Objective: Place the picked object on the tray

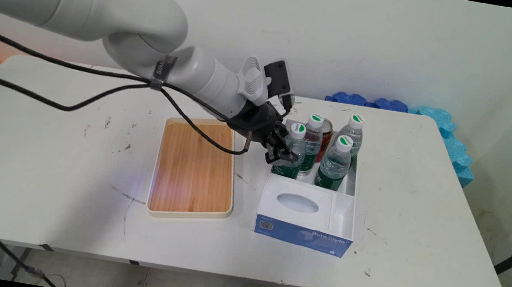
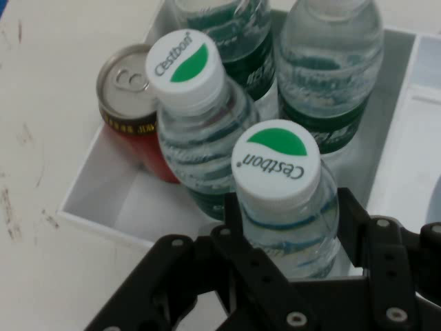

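End effector (image 1: 283, 153) is clamped on the nearest Cestbon water bottle (image 1: 292, 151), one finger on each side of the shoulder just under the white-and-green cap (image 2: 275, 163). The hand view shows both fingers (image 2: 238, 227) touching the clear plastic, so it is pinching the bottle, not spread.

Bottle stands upright in the white box (image 1: 352, 187), at the box's left near corner, just behind the divider that separates it from the blue ByteStyle tissue box (image 1: 306, 215). Three more Cestbon bottles stand in the same compartment: one directly behind the gripped one (image 1: 312, 141), one to its right (image 1: 335, 163) and one at the box's far right (image 1: 351, 133). A red drink can (image 2: 131, 110) sits at the far side of the box, beside the second bottle.

Judgement on doing this well:
- The grip is high on a soft, thin-walled bottle. Squeeze enough to hold, not enough to buckle the shoulder.
- The neighbours are tight against it. Any move should be straight up along the bottle's axis until the base is above the box wall and the other caps.
- Tilt or sideways drag risks toppling the bottle behind.
- The empty wooden tray (image 1: 195, 167) lies left of the box on the bench (image 1: 57, 170), well apart from the bottles.
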You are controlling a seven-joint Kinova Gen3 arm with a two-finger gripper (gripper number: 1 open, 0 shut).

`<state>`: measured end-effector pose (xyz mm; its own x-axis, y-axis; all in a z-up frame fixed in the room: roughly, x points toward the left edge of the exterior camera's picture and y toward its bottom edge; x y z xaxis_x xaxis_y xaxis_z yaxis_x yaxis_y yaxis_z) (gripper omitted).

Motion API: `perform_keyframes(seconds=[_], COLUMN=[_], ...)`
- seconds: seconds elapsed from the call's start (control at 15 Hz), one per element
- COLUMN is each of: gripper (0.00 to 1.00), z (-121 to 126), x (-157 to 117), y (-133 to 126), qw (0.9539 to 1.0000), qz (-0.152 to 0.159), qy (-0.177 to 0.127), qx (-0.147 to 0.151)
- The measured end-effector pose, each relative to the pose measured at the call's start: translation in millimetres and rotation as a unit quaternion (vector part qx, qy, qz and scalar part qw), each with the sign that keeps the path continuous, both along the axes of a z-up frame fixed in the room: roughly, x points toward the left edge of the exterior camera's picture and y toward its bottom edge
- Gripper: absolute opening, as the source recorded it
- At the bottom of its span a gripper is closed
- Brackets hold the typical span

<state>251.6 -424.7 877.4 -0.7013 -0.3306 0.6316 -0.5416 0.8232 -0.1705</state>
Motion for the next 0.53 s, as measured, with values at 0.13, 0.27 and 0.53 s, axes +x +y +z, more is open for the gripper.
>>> perform_keyframes(seconds=[0.13,0.27,0.53], gripper=[0.00,0.00,0.00], z=[9.9,21.8,46.8], x=[3.1,7.1,17.2], y=[4.4,8.5,15.9], qw=[1.0000,0.9998,0.9992], qz=[-0.004,-0.009,-0.020], qy=[0.007,0.014,0.031], qx=[-0.003,-0.008,-0.016])
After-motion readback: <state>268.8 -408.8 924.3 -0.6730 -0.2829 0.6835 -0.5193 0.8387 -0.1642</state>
